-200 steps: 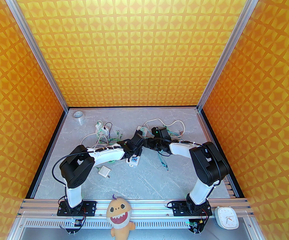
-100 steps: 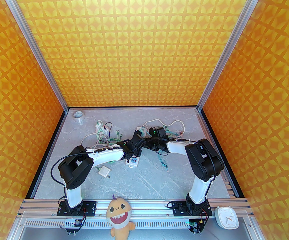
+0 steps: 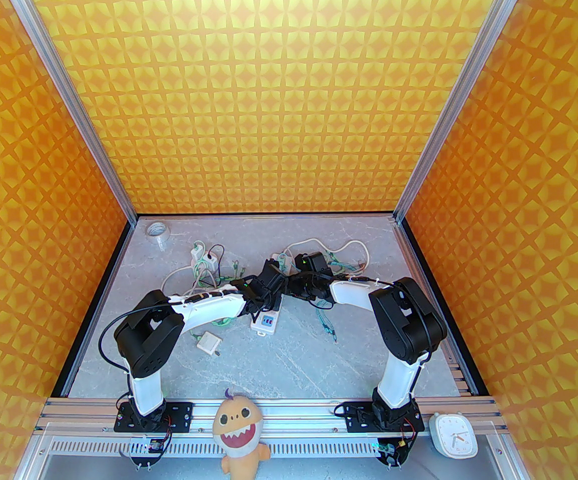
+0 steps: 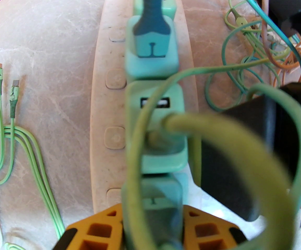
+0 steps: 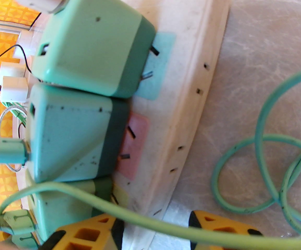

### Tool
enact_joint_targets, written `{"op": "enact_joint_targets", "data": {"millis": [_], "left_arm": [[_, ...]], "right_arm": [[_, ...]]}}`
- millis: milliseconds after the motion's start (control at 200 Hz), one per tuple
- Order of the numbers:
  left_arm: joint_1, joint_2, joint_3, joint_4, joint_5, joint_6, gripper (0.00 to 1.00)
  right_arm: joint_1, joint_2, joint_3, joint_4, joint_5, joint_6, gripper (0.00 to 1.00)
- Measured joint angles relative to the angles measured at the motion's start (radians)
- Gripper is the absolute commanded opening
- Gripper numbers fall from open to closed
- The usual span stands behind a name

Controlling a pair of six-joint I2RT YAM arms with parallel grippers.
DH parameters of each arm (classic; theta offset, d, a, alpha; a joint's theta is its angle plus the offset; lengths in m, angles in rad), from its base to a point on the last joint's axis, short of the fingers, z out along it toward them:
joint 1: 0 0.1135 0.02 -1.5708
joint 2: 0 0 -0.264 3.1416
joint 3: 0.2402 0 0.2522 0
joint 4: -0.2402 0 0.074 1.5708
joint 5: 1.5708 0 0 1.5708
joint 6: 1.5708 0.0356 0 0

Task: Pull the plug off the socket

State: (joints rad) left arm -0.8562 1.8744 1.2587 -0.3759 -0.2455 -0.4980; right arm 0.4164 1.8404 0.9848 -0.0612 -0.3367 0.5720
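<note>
Left arm [image 3: 208,310] farther forward, fingers [image 4: 93,230] on plug [image 4: 163,191]

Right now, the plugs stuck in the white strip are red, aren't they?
Not quite. The plugs are mint green, not red. They are indeed stuck in the white strip, as the right wrist view shows.

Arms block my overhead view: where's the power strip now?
Mid-table in the top view: the power strip lies where the two arms meet, its near end showing right of the left forearm, near a loose white charger.
</note>
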Motion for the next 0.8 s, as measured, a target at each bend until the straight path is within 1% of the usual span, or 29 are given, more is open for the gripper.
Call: {"op": "enact_joint_targets", "data": {"millis": [225, 325, 555, 695, 800], "left_arm": [[-0.056, 0.048, 0.082, -0.090, -0.128, 0.033, 0.19], [-0.072, 0.049, 0.098, -0.109, -0.167, 0.044, 0.19], [-0.077, 0.049, 0.100, -0.111, -0.182, 0.046, 0.19], [-0.077, 0.043, 0.100, -0.114, -0.180, 0.045, 0.19], [-0.078, 0.023, 0.099, -0.114, -0.170, 0.041, 0.18]], "right_arm": [[0.001, 0.000, 0.008, -0.015, 0.008, -0.005, 0.47], [0.002, 0.002, 0.014, -0.024, 0.008, -0.005, 0.47], [0.002, 0.002, 0.016, -0.029, 0.015, -0.006, 0.48], [0.002, -0.001, 0.016, -0.034, 0.019, -0.010, 0.51], [0.002, -0.027, 0.004, -0.053, 0.050, -0.020, 0.54]]}}
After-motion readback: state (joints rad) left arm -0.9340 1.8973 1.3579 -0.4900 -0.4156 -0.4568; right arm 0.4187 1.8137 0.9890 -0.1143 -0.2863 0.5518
